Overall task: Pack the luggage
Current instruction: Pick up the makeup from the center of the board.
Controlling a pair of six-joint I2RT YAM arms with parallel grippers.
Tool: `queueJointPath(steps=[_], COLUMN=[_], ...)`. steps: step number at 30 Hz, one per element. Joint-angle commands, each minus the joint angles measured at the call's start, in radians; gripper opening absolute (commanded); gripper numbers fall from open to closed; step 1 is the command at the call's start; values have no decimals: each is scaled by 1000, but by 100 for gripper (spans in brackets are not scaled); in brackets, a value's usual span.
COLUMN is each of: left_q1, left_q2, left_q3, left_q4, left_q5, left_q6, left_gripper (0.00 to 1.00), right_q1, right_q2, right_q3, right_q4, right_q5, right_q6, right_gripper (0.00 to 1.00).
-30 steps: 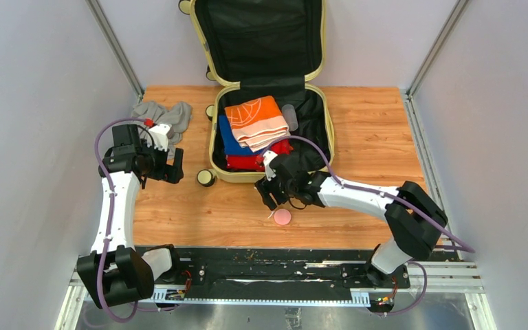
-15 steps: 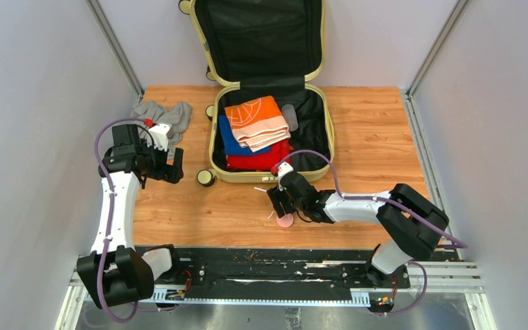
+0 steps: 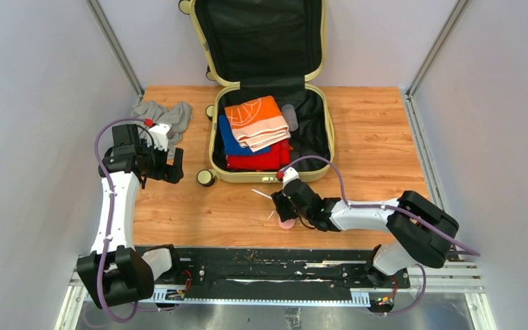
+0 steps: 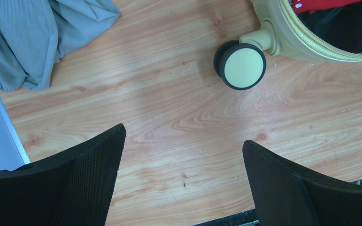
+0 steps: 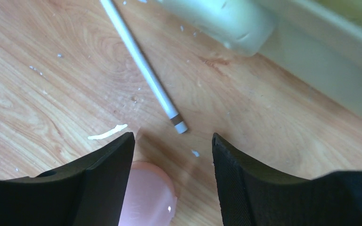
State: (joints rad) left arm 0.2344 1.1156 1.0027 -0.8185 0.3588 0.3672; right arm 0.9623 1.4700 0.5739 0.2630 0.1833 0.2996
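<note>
Desk [image 3: 378, 137] of wood grain carries all items. Open luggage [image 3: 261, 41] lies at the far centre, its lid propped upright against the back wall and its black-lined base flat on the desk. Folded clothes [image 3: 251, 117] in orange, blue and red are stacked in the left of the base. Grey cloth [image 3: 161, 113] lies crumpled at the far left corner. Left hand [image 4: 184, 141] hangs above bare wood with fingers spread wide, near the cream wheel [image 4: 242, 66]. Right hand [image 5: 172, 141] is low in front of the luggage, fingers parted, with a pink round piece [image 5: 148, 197] partly between them; contact cannot be confirmed. White stick [image 5: 143, 66] lies just beyond.
</note>
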Motion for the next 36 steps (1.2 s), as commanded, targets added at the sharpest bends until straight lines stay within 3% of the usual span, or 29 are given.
queueJointPath(steps=[1,12,21,30,36], left_q1=[7,7,7,8,7], left_q2=[-6,-19,-23,-32,-32], left_q3=[21,25,24,38,48], left_q4=[-21,-20,-22,-27,-31], left_q5=[13,-8,-2,0,6], left_q6=[8,20,14,13,9], left_gripper=[100,100,100,100,100], right_q1=[4,70,154,179,194], right_q2=[-24,170,224,245,134], right_q3=[1,100,141,211,268], right_q4=[-28,57,14,-57,-149], right_q5=[76,-3,57,64,14], right_q6=[-21,-47,-39,-67,-101], right_gripper=[66,62,40,1,0])
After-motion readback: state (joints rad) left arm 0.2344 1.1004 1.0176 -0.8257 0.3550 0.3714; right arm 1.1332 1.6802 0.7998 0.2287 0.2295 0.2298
